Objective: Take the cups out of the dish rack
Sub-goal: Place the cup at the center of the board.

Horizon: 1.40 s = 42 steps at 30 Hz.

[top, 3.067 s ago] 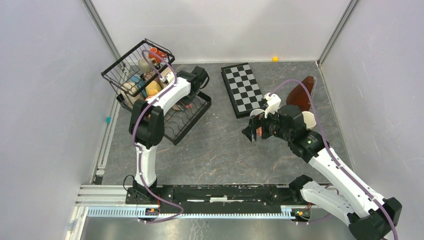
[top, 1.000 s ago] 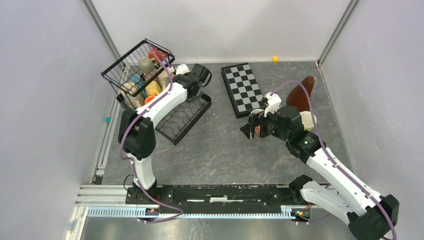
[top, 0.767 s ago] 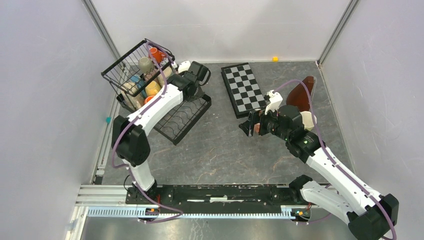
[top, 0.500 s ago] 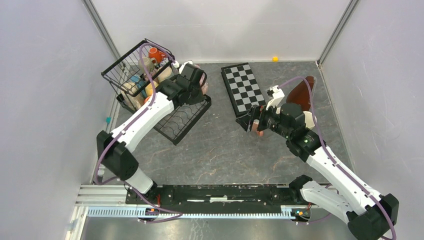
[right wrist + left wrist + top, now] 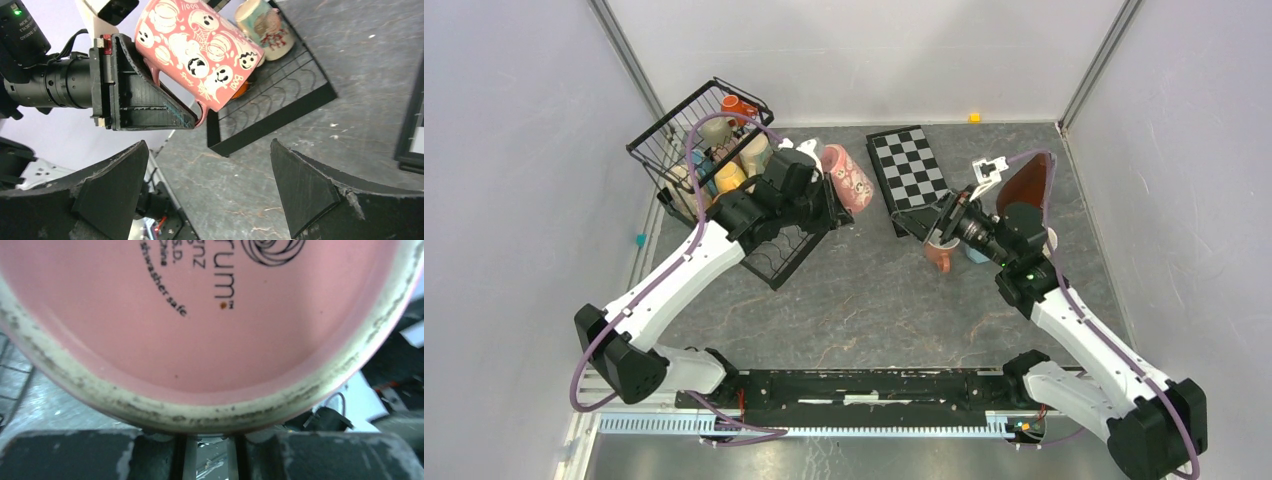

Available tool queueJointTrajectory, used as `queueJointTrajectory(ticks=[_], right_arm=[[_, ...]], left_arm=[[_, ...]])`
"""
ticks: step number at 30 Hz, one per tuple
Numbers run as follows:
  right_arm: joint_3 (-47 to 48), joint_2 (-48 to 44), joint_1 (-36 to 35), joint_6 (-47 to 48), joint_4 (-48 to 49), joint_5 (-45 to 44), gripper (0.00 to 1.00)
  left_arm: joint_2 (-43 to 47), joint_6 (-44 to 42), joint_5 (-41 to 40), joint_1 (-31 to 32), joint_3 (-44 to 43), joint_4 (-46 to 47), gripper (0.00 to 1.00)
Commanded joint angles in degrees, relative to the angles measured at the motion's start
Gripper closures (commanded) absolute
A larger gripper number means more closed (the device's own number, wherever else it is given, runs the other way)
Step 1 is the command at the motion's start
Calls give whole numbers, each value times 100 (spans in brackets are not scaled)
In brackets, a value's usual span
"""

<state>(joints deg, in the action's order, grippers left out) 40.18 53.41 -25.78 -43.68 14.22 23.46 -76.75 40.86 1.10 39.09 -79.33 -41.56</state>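
My left gripper (image 5: 832, 190) is shut on the handle of a pink mug (image 5: 847, 177) printed with ghosts and pumpkins. It holds the mug in the air beside the dish rack's flat tray (image 5: 776, 262). The mug's pink base (image 5: 200, 315) fills the left wrist view above my left gripper (image 5: 207, 440). My right gripper (image 5: 921, 222) is open and empty and faces the pink mug (image 5: 200, 50). Several cups stay in the rack's basket (image 5: 656, 140), among them an orange one (image 5: 736, 104) and a yellow one (image 5: 729, 178). My right gripper (image 5: 207, 195) hangs over the checkerboard's near corner.
A checkerboard (image 5: 909, 165) lies just behind the right gripper. A salmon mug (image 5: 941, 255) and a light blue cup (image 5: 976, 254) stand on the table under the right arm. A brown object (image 5: 1024, 180) leans at the back right. A cream picture mug (image 5: 262, 25) lies on the tray.
The left arm has drawn the pink mug out of the rack and swung it right, past the tray's end. The right gripper has risen and turned left toward it, still open.
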Motion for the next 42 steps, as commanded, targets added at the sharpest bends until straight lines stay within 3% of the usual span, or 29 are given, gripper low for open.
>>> queueJointTrajectory(ticks=[1, 18, 24, 31, 37, 42], right_arm=[[-386, 171, 25, -949, 1544, 560, 2], [-802, 754, 25, -2194, 3994, 519, 3], [-828, 917, 26, -2572, 4639, 515, 17], [-865, 941, 21, -2615, 4738, 432, 33], [-795, 1087, 29, -2751, 4899, 446, 42], [-749, 1115, 28, -2779, 4892, 435, 57]], left_arm=[[510, -100, 780, 157, -16, 1322, 98], [702, 995, 1967, 467, 573, 2867, 98], [771, 1361, 2290, 503, 1019, 3596, 98], [804, 1710, 2558, 522, 1373, 4365, 98], [749, 1785, 2612, 647, 1470, 4636, 98], [740, 1821, 2638, 705, 1590, 4787, 98]])
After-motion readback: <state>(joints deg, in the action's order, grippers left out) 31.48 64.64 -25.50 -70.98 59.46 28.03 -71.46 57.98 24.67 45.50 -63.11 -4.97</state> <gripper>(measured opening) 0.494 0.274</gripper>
